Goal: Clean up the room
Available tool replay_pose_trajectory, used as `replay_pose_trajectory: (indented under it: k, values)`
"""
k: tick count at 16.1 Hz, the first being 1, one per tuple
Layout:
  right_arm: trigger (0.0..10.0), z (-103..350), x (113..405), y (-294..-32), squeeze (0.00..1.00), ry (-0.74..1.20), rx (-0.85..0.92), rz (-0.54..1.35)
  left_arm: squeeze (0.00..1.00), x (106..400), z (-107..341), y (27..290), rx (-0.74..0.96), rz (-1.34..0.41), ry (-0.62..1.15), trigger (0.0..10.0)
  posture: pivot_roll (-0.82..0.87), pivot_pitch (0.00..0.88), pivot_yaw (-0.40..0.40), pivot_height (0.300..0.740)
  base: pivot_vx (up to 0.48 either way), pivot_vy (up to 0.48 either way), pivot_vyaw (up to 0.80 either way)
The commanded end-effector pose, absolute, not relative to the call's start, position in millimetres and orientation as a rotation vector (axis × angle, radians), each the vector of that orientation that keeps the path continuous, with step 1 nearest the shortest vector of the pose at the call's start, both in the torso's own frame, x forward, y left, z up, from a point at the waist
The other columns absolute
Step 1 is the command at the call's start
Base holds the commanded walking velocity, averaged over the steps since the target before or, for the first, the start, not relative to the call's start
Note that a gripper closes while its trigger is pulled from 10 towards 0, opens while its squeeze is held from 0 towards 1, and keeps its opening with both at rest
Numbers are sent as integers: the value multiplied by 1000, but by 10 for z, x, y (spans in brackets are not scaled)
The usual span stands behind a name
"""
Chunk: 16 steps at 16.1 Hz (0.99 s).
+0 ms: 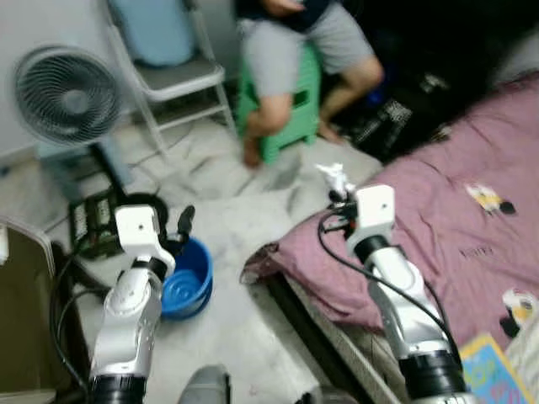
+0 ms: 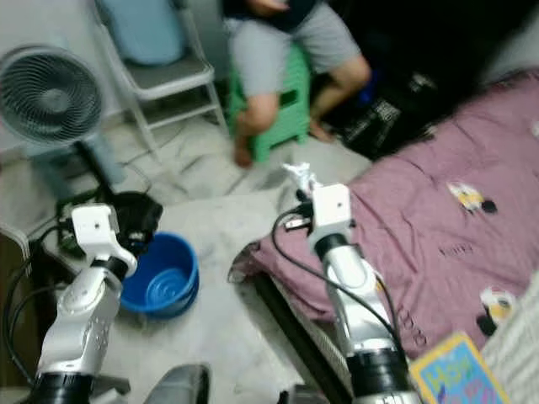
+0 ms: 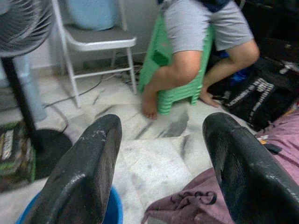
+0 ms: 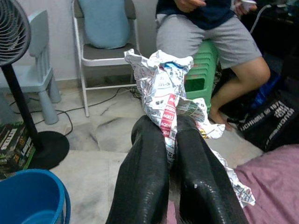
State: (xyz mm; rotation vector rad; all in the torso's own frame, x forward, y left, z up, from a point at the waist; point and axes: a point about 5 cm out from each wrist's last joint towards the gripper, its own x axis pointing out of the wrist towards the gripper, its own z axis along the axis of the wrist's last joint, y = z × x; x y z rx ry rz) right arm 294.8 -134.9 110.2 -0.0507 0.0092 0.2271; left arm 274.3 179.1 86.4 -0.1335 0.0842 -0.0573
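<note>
Pale marble floor fills the frame's centre; right gripper pinches crumpled paper, left gripper spread above blue bucket.

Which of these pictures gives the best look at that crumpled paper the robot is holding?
The right wrist view: the crumpled paper sits close up, printed and creased, pinched in the right tool. Both eye views show it as a small, blurry white scrap above the right arm.
</note>
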Motion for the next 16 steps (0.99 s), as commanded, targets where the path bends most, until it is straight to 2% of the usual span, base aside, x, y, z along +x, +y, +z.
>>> replay_pose_trajectory:
  k: [1,16]
  values:
    - [10000,1117,2954,-1286,0,1,-43,240,0,2746,868,1838,-115,-45,90,10000,3,97,-50,740,0,0,800]
    - [10000,1114,2945,-1256,0,-3,-56,256,0,2763,867,1812,-108,-59,93,10000,2,104,-48,740,0,0,800]
